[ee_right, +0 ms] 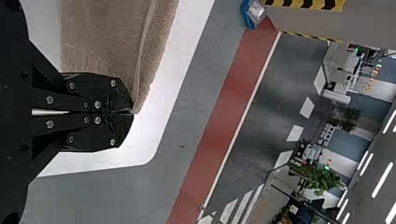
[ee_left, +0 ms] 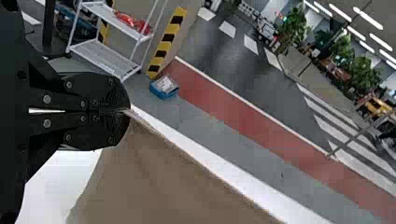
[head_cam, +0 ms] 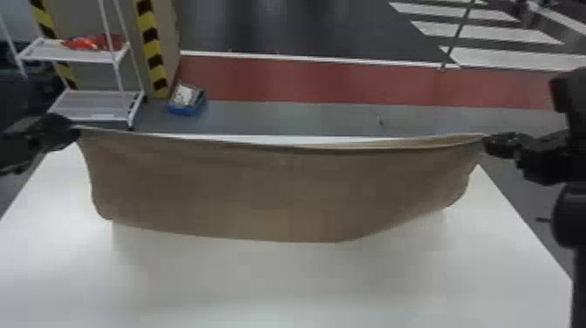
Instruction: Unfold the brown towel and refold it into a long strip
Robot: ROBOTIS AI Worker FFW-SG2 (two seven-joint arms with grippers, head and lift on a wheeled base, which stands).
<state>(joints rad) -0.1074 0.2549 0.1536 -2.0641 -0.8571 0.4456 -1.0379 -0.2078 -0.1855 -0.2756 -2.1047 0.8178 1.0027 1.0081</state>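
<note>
- Beyond the desk, you have a grey floor [head_cam: 261,115] with a red band [head_cam: 305,83] running left to right across it, and white stripes [head_cam: 512,35] on dark ground at the far right.
- Your white desk [head_cam: 279,283] spreads out under the towel, its bare near part facing you.
- At the far left you can see a pillar [head_cam: 165,26] with yellow and black striping on its edges.
- Beside the pillar, also far left, you have a white rack [head_cam: 93,104] with two shelves.
- The brown towel [head_cam: 279,192] is above your desk, pulled out wide from left to right between the two pincers. Its upper edge sags a little, a second layer shows behind the front one toward the right, and the lower edge bows down in the middle; you cannot tell whether that edge touches the desk.
- Your left pincer [head_cam: 75,131] is closed on the towel's upper left corner, its fingers pressed together with the cloth between the tips.
- Your right pincer [head_cam: 488,141] is closed the same way on the upper right corner.
- On the floor by the pillar's foot, you have a blue box [head_cam: 186,110] with pale contents.
- On the rack's upper shelf lies something red [head_cam: 89,42].
</note>
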